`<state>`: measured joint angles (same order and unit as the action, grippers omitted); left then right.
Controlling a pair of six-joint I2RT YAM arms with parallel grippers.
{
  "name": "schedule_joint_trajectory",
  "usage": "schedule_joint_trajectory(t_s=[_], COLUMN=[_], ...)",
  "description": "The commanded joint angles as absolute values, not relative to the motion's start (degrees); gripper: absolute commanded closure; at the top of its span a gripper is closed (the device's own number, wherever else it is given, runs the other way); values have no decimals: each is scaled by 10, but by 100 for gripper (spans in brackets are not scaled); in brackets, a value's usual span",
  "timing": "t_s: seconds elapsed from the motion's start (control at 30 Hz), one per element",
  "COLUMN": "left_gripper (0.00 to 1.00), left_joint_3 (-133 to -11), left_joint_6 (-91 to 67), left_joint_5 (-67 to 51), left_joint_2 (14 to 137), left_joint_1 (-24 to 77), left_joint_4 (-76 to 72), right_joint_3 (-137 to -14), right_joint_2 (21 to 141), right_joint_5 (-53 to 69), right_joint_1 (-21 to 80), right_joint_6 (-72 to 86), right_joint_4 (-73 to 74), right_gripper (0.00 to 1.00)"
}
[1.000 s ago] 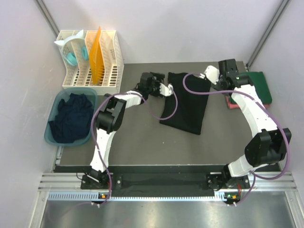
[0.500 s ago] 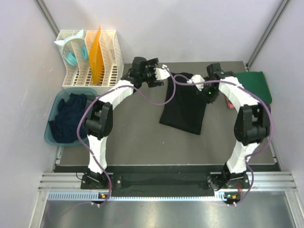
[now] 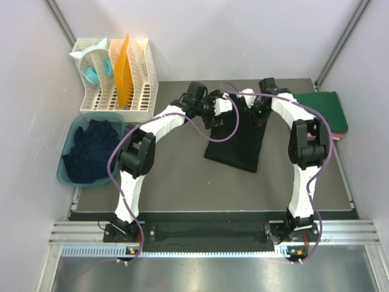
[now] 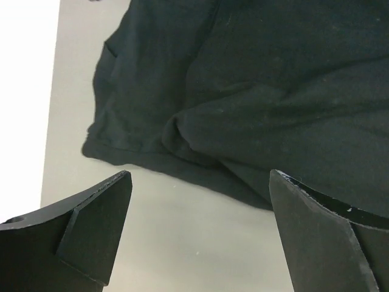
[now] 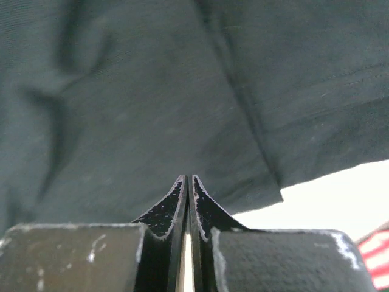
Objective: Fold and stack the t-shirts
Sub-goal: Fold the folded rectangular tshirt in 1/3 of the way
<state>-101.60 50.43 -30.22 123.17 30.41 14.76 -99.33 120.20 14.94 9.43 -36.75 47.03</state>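
— How far along?
— Judging by this, midway: green shirt [image 3: 331,108] folded at two o'clock, black t-shirt [image 3: 238,141] half-folded mid-tabletop [image 3: 170,182], dark shirts [image 3: 91,151] unfolded in the tub [image 3: 65,175] at nine.
— Claws?
— Left claw [image 4: 199,176] spread, right claw [image 5: 188,178] pressed together, both at its twelve-o'clock end.

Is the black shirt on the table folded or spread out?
Folded, at least partly: the black shirt lies as a narrow strip with no sleeves sticking out, and the wrist views show overlapping layers.

You're looking at a black t-shirt [image 3: 240,143] mid-table, a dark green t-shirt [image 3: 328,109] far right, navy cloth [image 3: 91,152] in your teal tub [image 3: 62,172], and an orange sheet [image 3: 124,70] in the white rack [image 3: 146,76].
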Motion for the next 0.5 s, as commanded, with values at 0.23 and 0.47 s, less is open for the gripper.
schedule_joint_trajectory(t_s=[0.23,0.47], left_gripper=[12,100], left_joint_3=[-1139,-1165], left_joint_6=[363,279], left_joint_5=[-412,-410], left_joint_2=[1288,1312], left_joint_1=[274,267], left_joint_4=[137,93], right_joint_3=[-1020,-1002], right_joint_2=[1231,1226], right_joint_5=[183,185], right_joint_1=[47,40], right_joint_6=[-292,-282], right_joint_4=[438,425], right_gripper=[100,100])
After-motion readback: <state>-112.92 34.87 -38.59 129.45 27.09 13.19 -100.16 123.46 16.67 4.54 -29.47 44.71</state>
